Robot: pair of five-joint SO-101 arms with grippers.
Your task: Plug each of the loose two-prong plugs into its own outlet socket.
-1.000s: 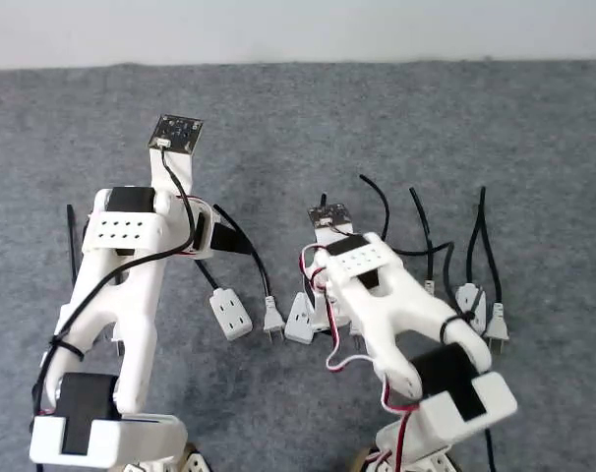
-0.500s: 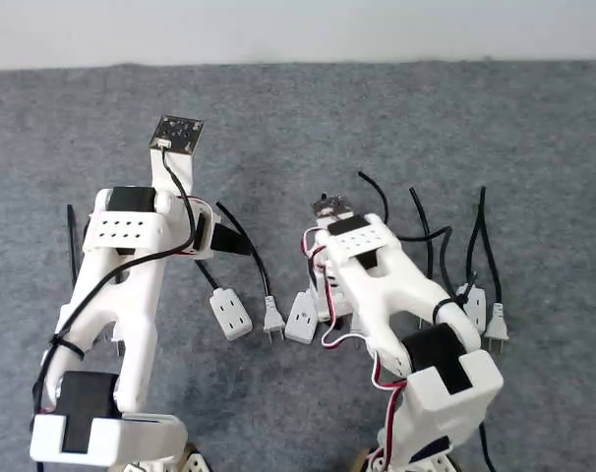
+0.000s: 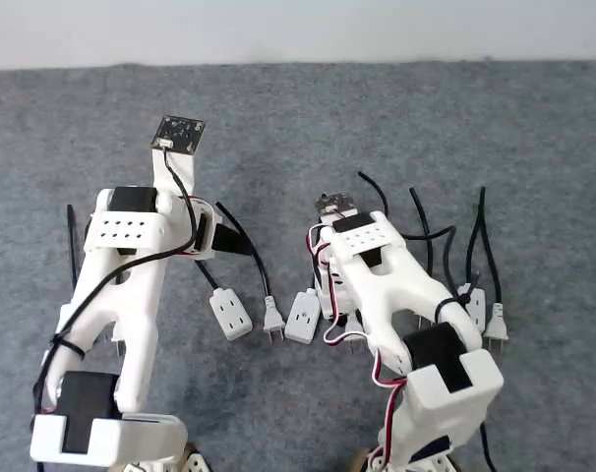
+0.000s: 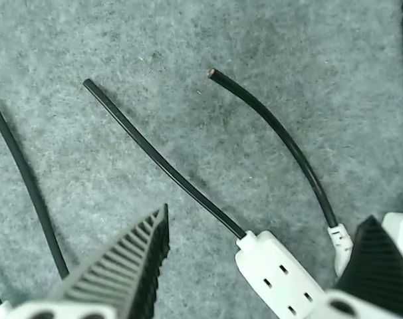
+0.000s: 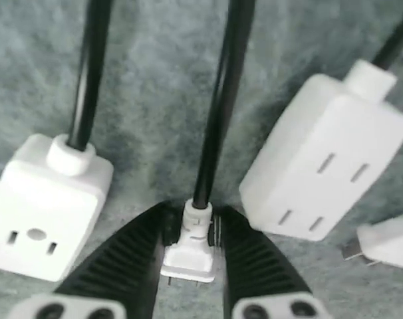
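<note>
High view, right arm point(image 3: 387, 270) nudged, tool point(image 5: 190, 214) gripping plug point(image 5: 188, 256), left arm point(image 3: 126, 265) unmoved

A grey, short-piled, felt-like carpet point(image 3: 495, 128) covers the table surface from the near edge of the high view to a straight line at the back. It is mottled, with lighter and darker grey flecks mixed together, and it lies flat. In both wrist views its fuzzy, fibrous texture shows close up, with paler patches among the darker grey. Behind the far edge of the carpet stands a plain, pale whitish wall point(image 3: 298, 29), a flat band running across the top of the high view. It meets the carpet along a level, slightly soft seam
</note>
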